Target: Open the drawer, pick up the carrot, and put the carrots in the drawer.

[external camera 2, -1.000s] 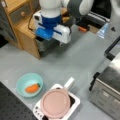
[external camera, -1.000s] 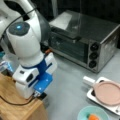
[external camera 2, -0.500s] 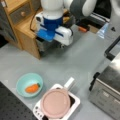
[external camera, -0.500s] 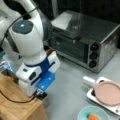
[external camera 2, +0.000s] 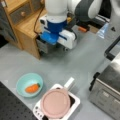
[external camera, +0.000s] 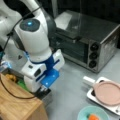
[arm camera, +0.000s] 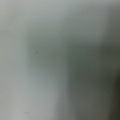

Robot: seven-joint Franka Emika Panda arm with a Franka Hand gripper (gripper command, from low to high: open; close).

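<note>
Gripper (external camera 2: 51, 48) low against the drawer (external camera 2: 45, 47) front at the cabinet — jaw state cannot be told. Carrot (external camera 2: 32, 88) sits in the teal bowl (external camera 2: 21, 81), not picked up — drawer step in hand.

Grey tabletop (external camera 2: 75, 62) fills scene in both front views. Light wood cabinet (external camera 2: 25, 27) with small knobbed drawers at a front view's top left; its wood top (external camera: 17, 105) at a front view's bottom left. Steel toaster oven (external camera: 87, 42) with three dark knobs far right, top reflecting light. Black perforated board (external camera 2: 10, 107) at near left corner.
</note>
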